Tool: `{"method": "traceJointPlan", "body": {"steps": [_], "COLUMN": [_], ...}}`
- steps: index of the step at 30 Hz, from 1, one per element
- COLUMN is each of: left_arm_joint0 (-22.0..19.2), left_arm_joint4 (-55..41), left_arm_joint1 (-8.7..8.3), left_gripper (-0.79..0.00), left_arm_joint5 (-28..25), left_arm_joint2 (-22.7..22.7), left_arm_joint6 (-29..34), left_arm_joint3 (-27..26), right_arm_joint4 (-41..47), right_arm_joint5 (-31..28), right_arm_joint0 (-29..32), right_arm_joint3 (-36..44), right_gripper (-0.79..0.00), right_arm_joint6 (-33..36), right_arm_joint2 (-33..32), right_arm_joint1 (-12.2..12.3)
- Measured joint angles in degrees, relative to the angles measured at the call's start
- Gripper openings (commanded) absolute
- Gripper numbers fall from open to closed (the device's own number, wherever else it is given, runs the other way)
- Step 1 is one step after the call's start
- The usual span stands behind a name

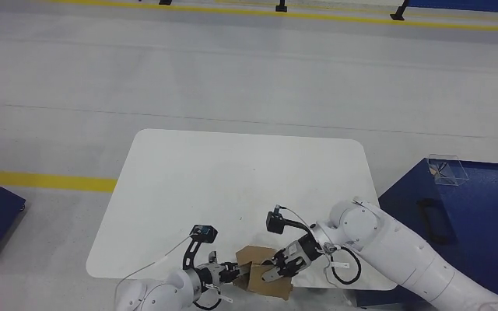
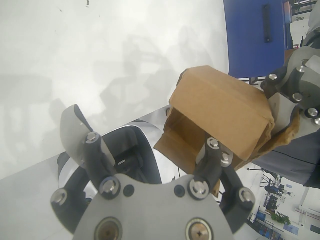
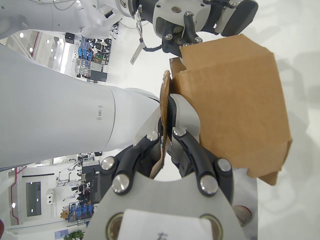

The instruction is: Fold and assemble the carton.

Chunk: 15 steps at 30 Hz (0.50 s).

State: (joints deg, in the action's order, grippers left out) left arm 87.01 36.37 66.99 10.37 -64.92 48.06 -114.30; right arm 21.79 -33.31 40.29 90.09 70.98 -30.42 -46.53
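A brown carton (image 1: 263, 270) is held at the table's front edge, partly folded, with one end open. My right gripper (image 1: 278, 271) is shut on one of its side flaps (image 3: 163, 101); the flap sits pinched between the pads. My left gripper (image 1: 231, 272) is at the carton's (image 2: 220, 108) open end with its jaws wide apart. One left finger (image 2: 212, 151) reaches into the opening and the other finger (image 2: 75, 123) stands well clear of the cardboard. In the right wrist view the left gripper (image 3: 212, 26) is behind the carton (image 3: 237, 106).
The white table (image 1: 233, 179) stretches away behind the carton. A blue cabinet (image 1: 436, 210) stands off the table's right side, with a clear plastic box (image 1: 447, 169) on it. The carton hangs near the table's front edge.
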Motion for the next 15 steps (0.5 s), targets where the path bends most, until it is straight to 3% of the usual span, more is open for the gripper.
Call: {"method": "traceJointPlan", "body": {"steps": [10,12,15], "left_arm_joint0": [-0.6,-0.2,0.2], "left_arm_joint4": [-1.9,-2.5,-2.5], "left_arm_joint1": [-0.16,-0.30,-0.45], "left_gripper": [-0.028,-0.043,-0.126], "left_arm_joint5": [-0.2,-0.8,-1.3], "left_arm_joint2": [-0.6,-1.0,-1.1], "left_arm_joint6": [0.4,0.8,0.9], "left_arm_joint3": [-0.4,-0.9,-1.0], "right_arm_joint4": [-2.6,-2.4,-2.1], "right_arm_joint5": [-2.7,-3.2,-3.7], "right_arm_joint0": [-2.1,-2.5,-3.1], "right_arm_joint3": [0.4,0.6,0.9], "right_gripper": [-0.785,-0.785,-0.785], "right_arm_joint6": [-2.7,-3.2,-3.7], "right_arm_joint2": [3.2,3.8,4.6], "right_arm_joint1": [1.2,1.4,1.8]}}
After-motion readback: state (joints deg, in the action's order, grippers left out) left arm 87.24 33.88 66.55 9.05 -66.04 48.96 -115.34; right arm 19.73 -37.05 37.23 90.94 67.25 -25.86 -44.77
